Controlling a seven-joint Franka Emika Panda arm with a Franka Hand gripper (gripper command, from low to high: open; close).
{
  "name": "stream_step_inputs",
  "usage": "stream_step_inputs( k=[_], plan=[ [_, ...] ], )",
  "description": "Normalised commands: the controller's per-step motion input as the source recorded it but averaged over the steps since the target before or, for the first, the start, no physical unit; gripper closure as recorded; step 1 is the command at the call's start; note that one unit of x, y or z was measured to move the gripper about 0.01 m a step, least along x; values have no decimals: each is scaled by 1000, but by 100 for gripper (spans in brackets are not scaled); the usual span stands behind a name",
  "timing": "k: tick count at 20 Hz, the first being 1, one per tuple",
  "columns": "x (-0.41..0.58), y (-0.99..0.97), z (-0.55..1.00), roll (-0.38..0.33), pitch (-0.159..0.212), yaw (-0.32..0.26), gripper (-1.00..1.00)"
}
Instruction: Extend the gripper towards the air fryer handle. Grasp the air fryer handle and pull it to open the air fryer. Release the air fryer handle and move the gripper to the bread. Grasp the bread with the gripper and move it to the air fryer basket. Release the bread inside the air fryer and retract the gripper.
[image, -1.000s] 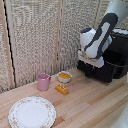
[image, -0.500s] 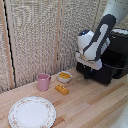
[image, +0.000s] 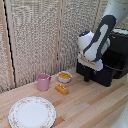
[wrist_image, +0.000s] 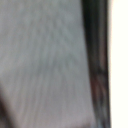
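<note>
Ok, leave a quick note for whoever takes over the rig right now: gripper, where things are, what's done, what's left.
Gripper: down at the air fryer front by the handle; grip state unclear, wrist view blurred.
Bread: on the table, between the small bowl and the patterned plate; pink cup beside.
Done: reach to the fryer.
Left: confirm the drawer is open, release, fetch bread, drop it in the basket, retract.

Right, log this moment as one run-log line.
phase: at air fryer handle | gripper: low against air fryer front, jaw state unclear | bread: on table, untouched | wrist view: blurred
</note>
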Motion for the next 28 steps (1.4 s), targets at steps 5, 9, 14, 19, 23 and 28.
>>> stream_step_inputs(
  k=[5, 9, 14, 19, 23, 28],
  plan=[
    [57, 441, 998, -9, 0, -28, -100],
    [138, 598, 778, 22, 6, 3, -100],
    [102, 611, 537, 199, 39, 50, -100],
    [129, 475, 196, 324, 21, 78, -100],
    [134, 351, 31, 365, 68, 107, -100],
    [138, 106, 0, 322, 98, 210, -100]
  ],
)
